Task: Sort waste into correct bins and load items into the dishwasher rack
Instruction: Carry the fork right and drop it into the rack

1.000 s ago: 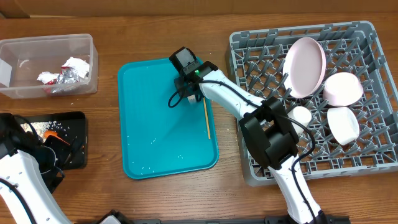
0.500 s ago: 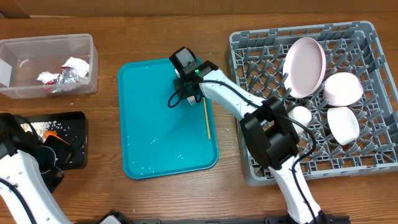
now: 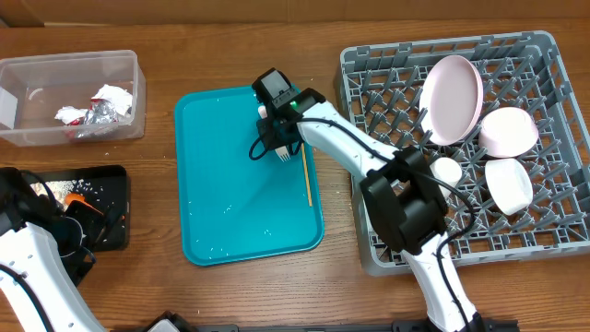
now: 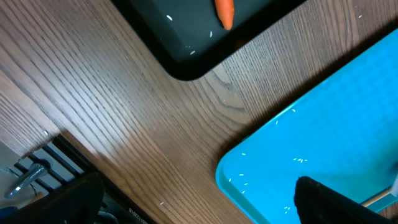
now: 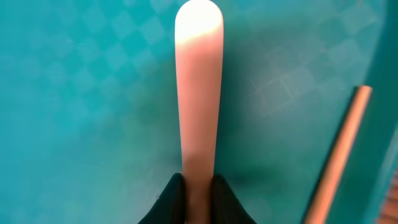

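Note:
My right gripper (image 3: 279,138) hangs over the teal tray's far right part. In the right wrist view it (image 5: 196,186) is shut on the pale rounded handle of the white fork (image 5: 198,93), whose tines (image 3: 284,155) stick out below it. A thin yellow stick (image 3: 306,175) lies beside it on the tray. The grey rack (image 3: 442,44) holds the plate (image 3: 452,99), two bowls (image 3: 509,131) and the cup (image 3: 447,171). My left gripper (image 4: 196,208) is open over the wood, between the black tray (image 4: 186,59) holding the carrot (image 4: 224,12) and the teal tray.
The clear tub (image 3: 28,69) at the far left holds crumpled napkins and a foil wrapper (image 3: 97,109). The teal tray (image 3: 230,212) lies in the middle, its corner (image 4: 236,174) near my left fingers. The black tray (image 3: 115,175) sits at the left edge.
My right jaws have closed a little more on the fork handle and shifted slightly, so the tines now show below the gripper. The left arm has not moved.

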Controlling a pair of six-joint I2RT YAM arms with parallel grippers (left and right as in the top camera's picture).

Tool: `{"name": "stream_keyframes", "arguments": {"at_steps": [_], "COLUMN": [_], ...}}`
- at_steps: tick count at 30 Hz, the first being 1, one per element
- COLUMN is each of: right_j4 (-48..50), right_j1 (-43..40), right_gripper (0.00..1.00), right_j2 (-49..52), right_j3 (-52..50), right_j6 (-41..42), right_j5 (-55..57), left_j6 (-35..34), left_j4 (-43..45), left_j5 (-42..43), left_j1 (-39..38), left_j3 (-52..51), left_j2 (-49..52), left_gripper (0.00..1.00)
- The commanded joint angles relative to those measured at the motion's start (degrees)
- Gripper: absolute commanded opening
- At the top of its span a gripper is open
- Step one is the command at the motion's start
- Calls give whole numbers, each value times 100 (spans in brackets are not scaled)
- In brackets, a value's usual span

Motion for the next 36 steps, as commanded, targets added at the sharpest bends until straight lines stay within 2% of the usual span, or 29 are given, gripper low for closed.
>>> {"name": "stream_keyframes", "arguments": {"at_steps": [1, 12, 21, 30, 36], "right_j4": [-37, -656, -1436, -1818, -1825], "right_j1": [42, -380, -1460, -2199, -2371], "right_gripper": [4, 4, 4, 4, 4], "right_j2": [-697, -1727, -2142, -2138, -2063], "right_j3": [-7, -7, -7, -31, -188], "right_j6": [149, 396, 728, -157, -769], "right_j5": [-37, 289, 654, 28, -278], "left_j6": [-120, -120, -120, -120, -120], "left_j4": [7, 7, 7, 7, 7], "left_j5": [61, 61, 61, 61, 61], "left_j1": [26, 26, 26, 26, 26], "left_j3": [118, 118, 118, 118, 118], "left_j2": [-96, -96, -96, -96, -96], "left_gripper": [100, 100, 100, 100, 100]}}
